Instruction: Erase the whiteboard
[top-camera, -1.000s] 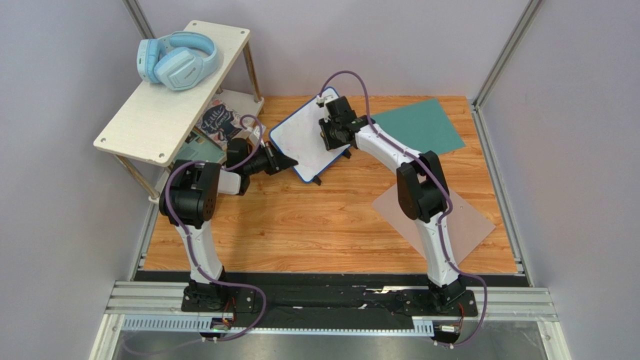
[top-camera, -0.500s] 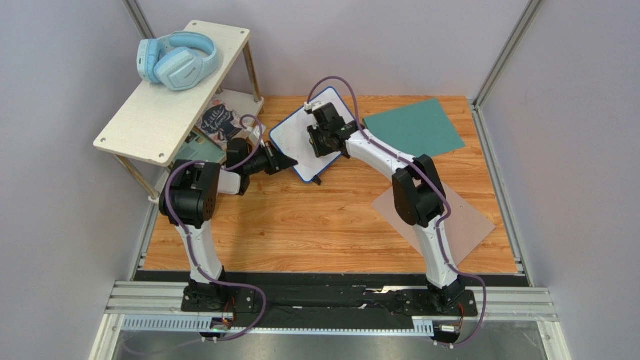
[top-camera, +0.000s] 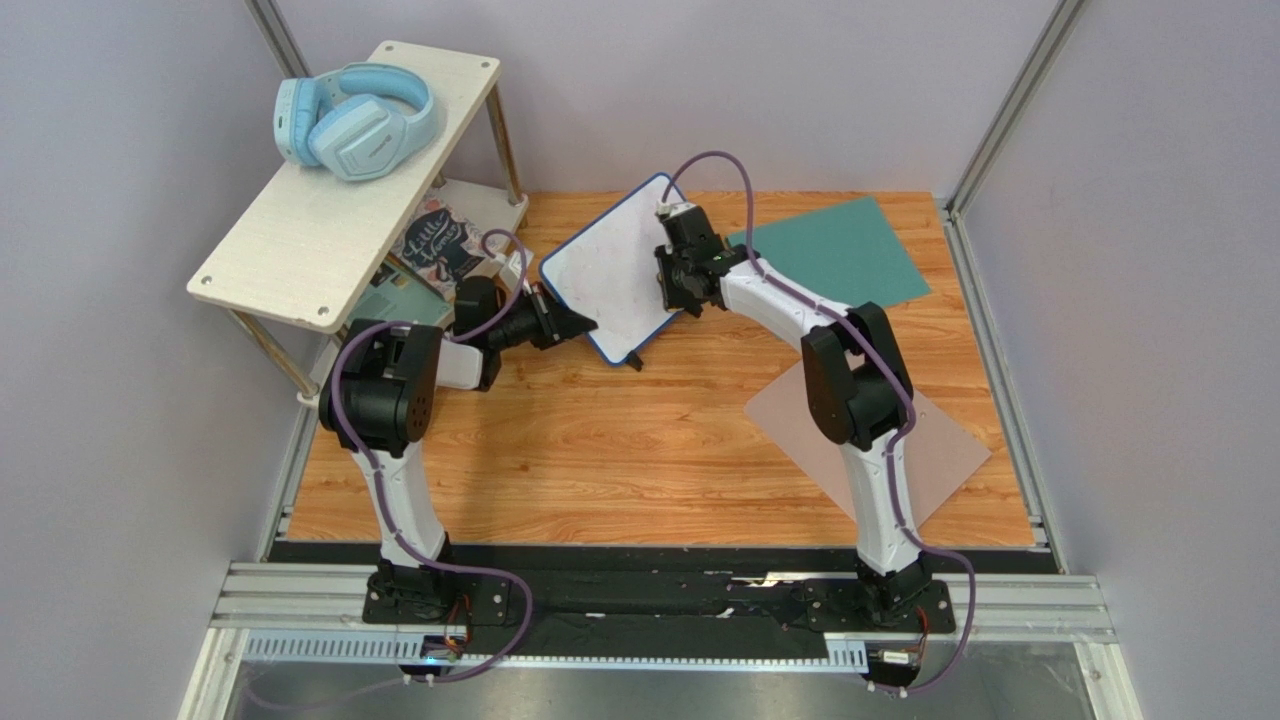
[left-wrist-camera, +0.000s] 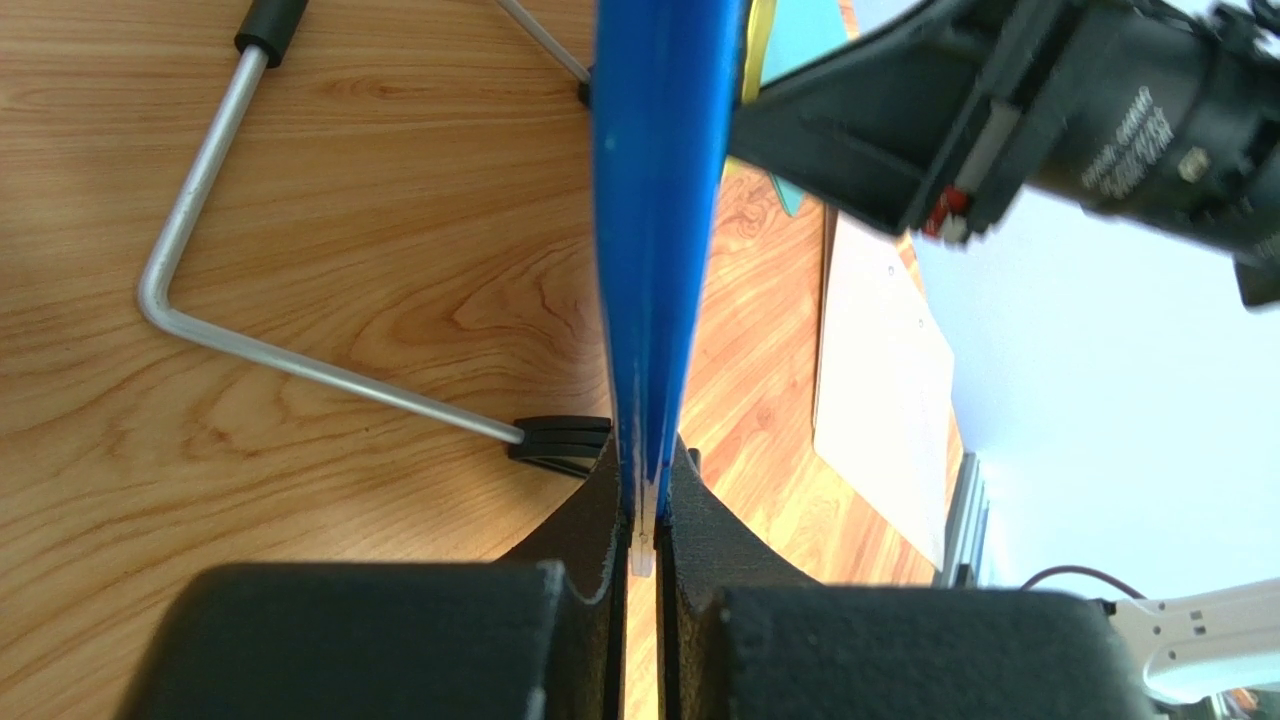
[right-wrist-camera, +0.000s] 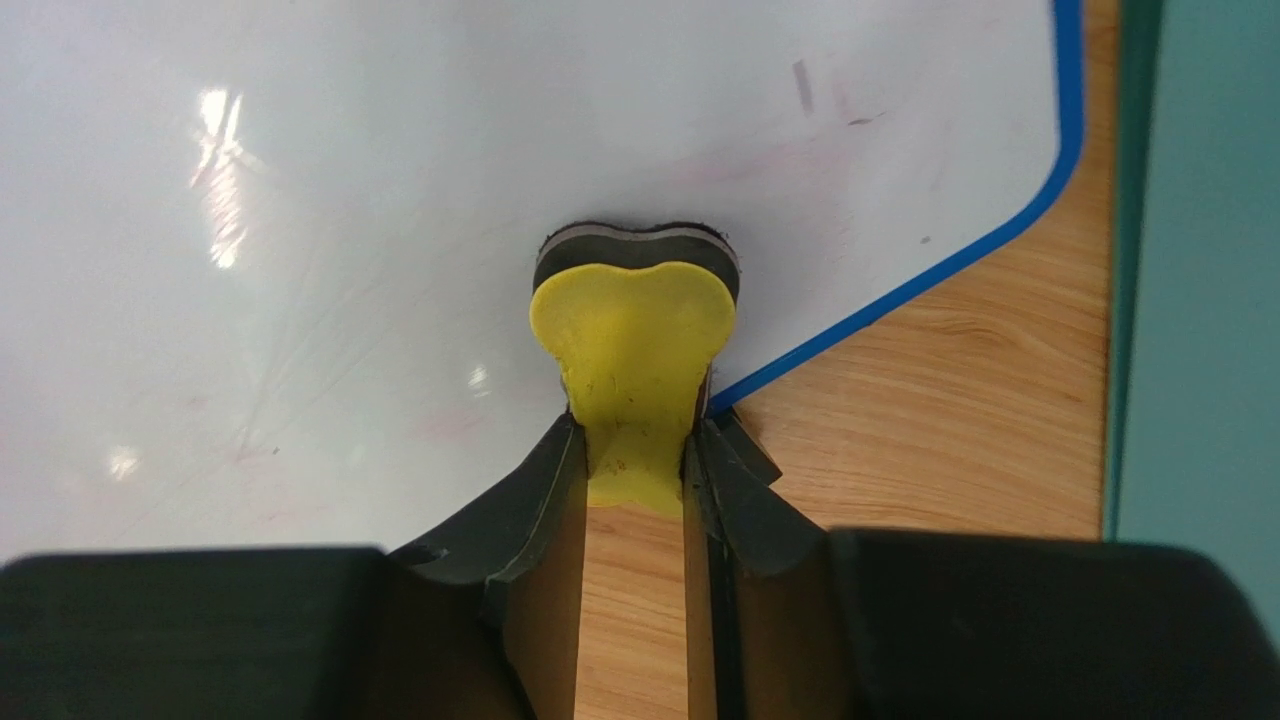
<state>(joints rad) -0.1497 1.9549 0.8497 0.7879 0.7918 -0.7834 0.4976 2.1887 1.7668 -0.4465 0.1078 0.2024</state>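
The right gripper (top-camera: 679, 270) and its yellow eraser (right-wrist-camera: 633, 323) have slid from the middle of the whiteboard (top-camera: 601, 278) toward the table's (top-camera: 601, 450) right edge, and now sit at the board's right rim.

Walls: I see plain pale lilac panels (top-camera: 120, 420) at left, right and top of frame.
Floor: wood-grain surface (top-camera: 631, 450) across the centre.
Furniture: a pale two-level shelf (top-camera: 301, 240), upper left.
Posts: grey metal uprights (top-camera: 1010, 108) in both upper corners.
Light: even, soft.
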